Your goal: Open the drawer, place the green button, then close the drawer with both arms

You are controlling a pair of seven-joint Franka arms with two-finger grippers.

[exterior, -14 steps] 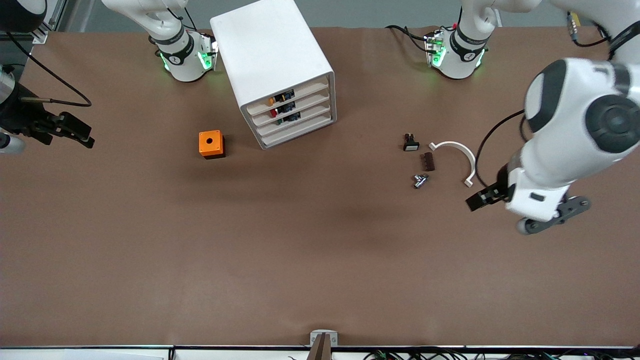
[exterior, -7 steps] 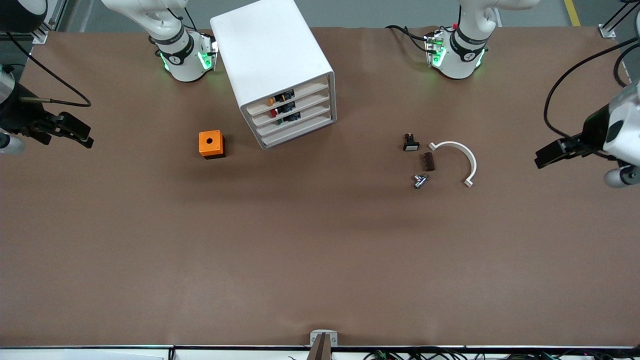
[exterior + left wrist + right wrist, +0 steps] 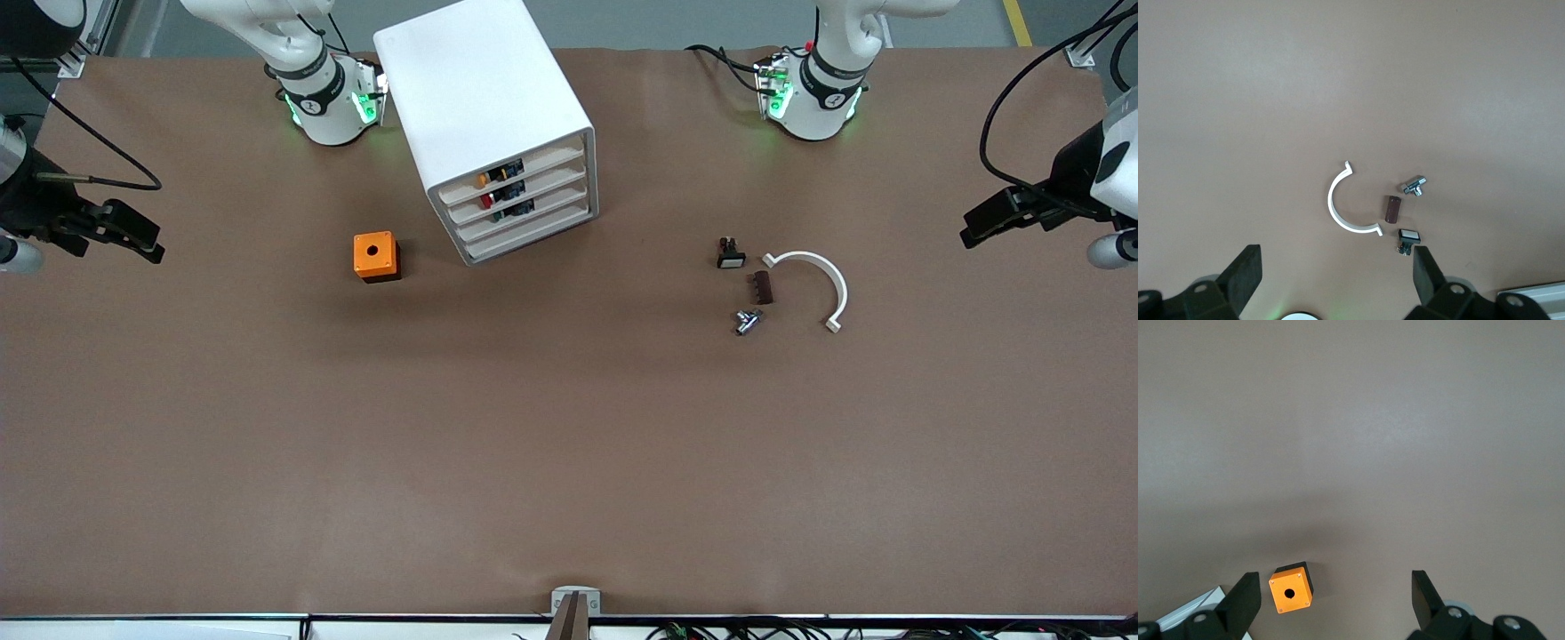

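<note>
The white cabinet (image 3: 480, 89) stands between the arms' bases, and all of its drawers sit flush. Through the slotted front of the third drawer (image 3: 551, 200) I see the green-capped button (image 3: 500, 213) lying inside. My left gripper (image 3: 978, 227) hangs open and holds nothing, high over the table at the left arm's end. In the left wrist view the left gripper (image 3: 1335, 257) looks down on the loose parts. My right gripper (image 3: 158, 247) waits open over the right arm's end. In its wrist view the right gripper (image 3: 1335, 577) holds nothing.
An orange box with a round hole (image 3: 376, 256) (image 3: 1291, 589) sits beside the cabinet. Toward the left arm's end lie a black button with a white cap (image 3: 730, 256) (image 3: 1408, 237), a brown block (image 3: 762, 287), a metal piece (image 3: 747, 321) and a white curved clip (image 3: 840, 289) (image 3: 1333, 203).
The left arm has swung away from beside the loose parts and out toward the left arm's end of the table. The right arm has not moved.
</note>
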